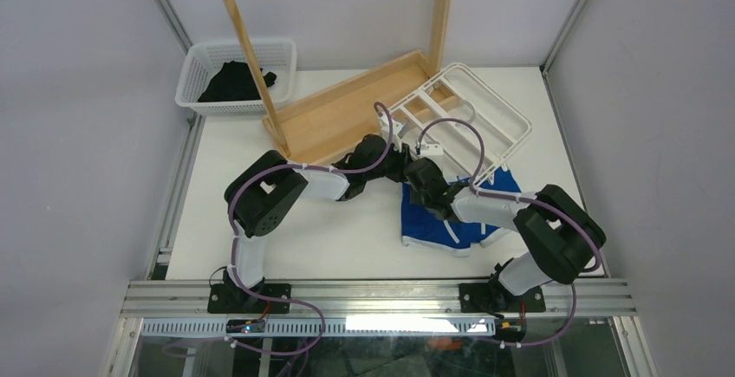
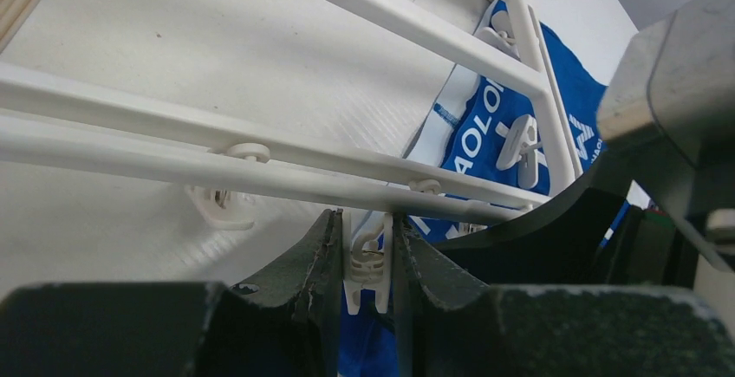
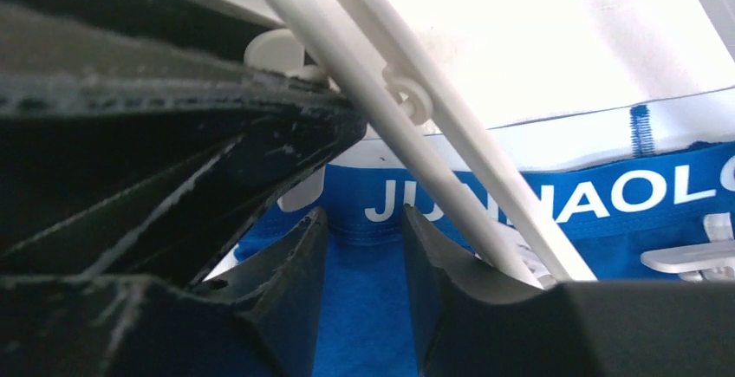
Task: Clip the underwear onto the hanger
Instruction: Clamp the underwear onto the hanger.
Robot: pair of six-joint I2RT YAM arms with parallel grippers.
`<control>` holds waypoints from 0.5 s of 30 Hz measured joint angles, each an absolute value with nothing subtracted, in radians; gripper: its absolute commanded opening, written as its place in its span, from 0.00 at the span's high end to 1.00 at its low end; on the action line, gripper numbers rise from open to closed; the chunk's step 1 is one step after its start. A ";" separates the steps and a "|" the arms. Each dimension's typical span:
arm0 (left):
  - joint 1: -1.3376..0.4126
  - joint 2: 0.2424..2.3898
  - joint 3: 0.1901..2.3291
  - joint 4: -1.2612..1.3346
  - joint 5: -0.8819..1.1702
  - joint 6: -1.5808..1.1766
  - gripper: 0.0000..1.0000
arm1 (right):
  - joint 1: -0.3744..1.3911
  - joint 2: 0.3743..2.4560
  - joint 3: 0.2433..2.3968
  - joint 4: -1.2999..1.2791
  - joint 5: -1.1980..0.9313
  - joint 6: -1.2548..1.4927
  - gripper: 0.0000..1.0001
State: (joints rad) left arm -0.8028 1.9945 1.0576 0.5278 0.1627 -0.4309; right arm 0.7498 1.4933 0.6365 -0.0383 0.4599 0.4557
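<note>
Overhead view, left to right. In the upper left of the frame we see a white basket [image 1: 195, 100] holding a black garment [image 1: 232, 82]. To its right, a wooden rack [image 1: 347, 117] stands with its flat base on the table [image 1: 347, 238]. The hanger [image 1: 507, 104] lies tilted right of centre, its left edge up on the rack's base and its right side down toward the table. The underwear [image 1: 425, 225] lies below the hanger, right of centre, its upper edge under the hanger's near rim. The left arm [image 1: 264, 199] and right arm [image 1: 555, 234] reach in from the lower corners, and their wrists meet at the centre.

Left wrist view. We see the left gripper [image 2: 364, 225] with its jaws nearly together, clamped on a small white clip [image 2: 368, 264] that hangs from the hanger's nearest bar. Blue cloth shows just beneath the clip.

Right wrist view. The right gripper [image 3: 362, 217] has its jaws partly apart, just below the lettered waistband. Blue fabric fills the gap between them. We cannot tell whether they pinch the fabric.
</note>
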 measured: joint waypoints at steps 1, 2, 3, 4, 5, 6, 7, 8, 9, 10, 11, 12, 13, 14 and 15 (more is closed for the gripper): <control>-0.803 1.995 1.058 0.527 0.161 -0.431 1.00 | 0.750 1.504 0.647 -0.043 0.469 0.459 0.68; -0.804 1.995 1.058 0.528 0.160 -0.430 1.00 | 0.749 1.513 0.656 -0.045 0.476 0.462 0.71; -0.804 1.995 1.058 0.528 0.161 -0.431 1.00 | 0.748 1.522 0.663 -0.043 0.480 0.466 0.74; -0.804 1.995 1.058 0.528 0.160 -0.431 1.00 | 0.746 1.528 0.668 -0.042 0.484 0.468 0.79; -0.804 1.995 1.058 0.528 0.161 -0.430 1.00 | 0.744 1.530 0.669 -0.039 0.485 0.470 0.83; -0.804 1.995 1.058 0.529 0.163 -0.431 1.00 | 0.742 1.530 0.669 -0.037 0.487 0.473 0.88; -0.805 1.995 1.058 0.531 0.164 -0.431 1.00 | 0.738 1.531 0.669 -0.036 0.486 0.475 0.93; -0.805 1.995 1.058 0.531 0.164 -0.431 1.00 | 0.733 1.530 0.668 -0.034 0.487 0.479 0.98; -0.805 1.995 1.058 0.531 0.164 -0.431 1.00 | 0.731 1.528 0.666 -0.031 0.486 0.480 1.00; -0.805 1.995 1.058 0.531 0.164 -0.432 1.00 | 0.728 1.525 0.660 -0.026 0.485 0.485 1.00; -0.805 1.995 1.058 0.531 0.165 -0.432 1.00 | 0.726 1.517 0.652 -0.020 0.484 0.489 1.00; -0.805 1.995 1.058 0.531 0.165 -0.432 1.00 | 0.725 1.509 0.644 -0.015 0.482 0.490 1.00; -0.805 1.995 1.058 0.531 0.165 -0.434 1.00 | 0.724 1.495 0.627 -0.006 0.480 0.490 1.00; -0.805 1.995 1.058 0.531 0.166 -0.435 1.00 | 0.723 1.478 0.610 0.001 0.477 0.490 1.00; -0.805 1.995 1.058 0.531 0.166 -0.437 1.00 | 0.722 1.454 0.584 0.014 0.469 0.489 1.00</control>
State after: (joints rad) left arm -0.8055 1.9945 1.0576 0.5312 0.1661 -0.4374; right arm 0.7216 1.4544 0.5842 0.0143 0.4686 0.4889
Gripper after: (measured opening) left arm 0.223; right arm 0.018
